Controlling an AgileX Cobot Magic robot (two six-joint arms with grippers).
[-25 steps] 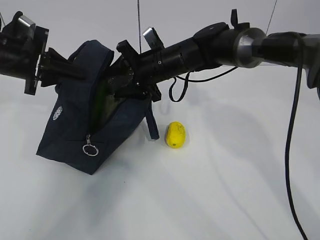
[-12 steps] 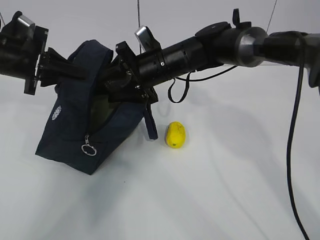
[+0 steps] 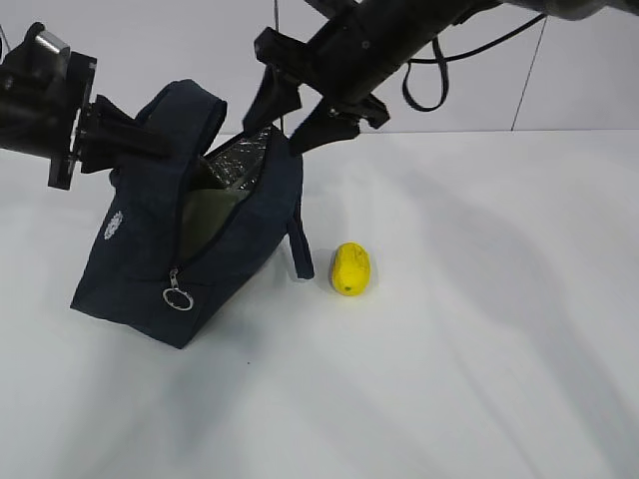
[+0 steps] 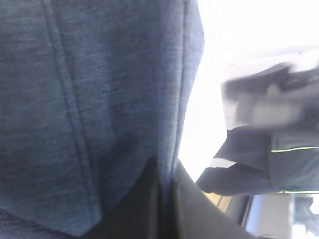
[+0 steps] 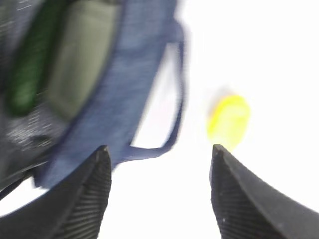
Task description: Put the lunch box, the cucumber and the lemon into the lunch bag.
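Observation:
The navy lunch bag (image 3: pixel 140 259) stands tilted on the white table with its top unzipped. My left gripper (image 3: pixel 158 140) is shut on the bag's upper edge, and navy fabric (image 4: pixel 99 89) is pinched between its fingers (image 4: pixel 149 199). Inside the bag lie the lunch box with its sage-green lid (image 5: pixel 82 59), also seen at the opening as a pale lid (image 3: pixel 215 212), and the dark green cucumber (image 5: pixel 30 69). My right gripper (image 3: pixel 282 133) hangs open and empty just above the bag's opening. The yellow lemon (image 3: pixel 350 268) rests on the table right of the bag, in front of the right gripper (image 5: pixel 159 149).
A silver ring pull (image 3: pixel 180 297) dangles at the bag's front corner. One loop handle (image 3: pixel 300 249) hangs down toward the lemon (image 5: pixel 228 122). Black cables trail from the right arm at the top. White table (image 3: pixel 449 379) stretches to the front and right.
My right gripper has pulled out of the bag's opening and risen up, its jaws open and empty. The left gripper, bag and lemon have stayed in place.

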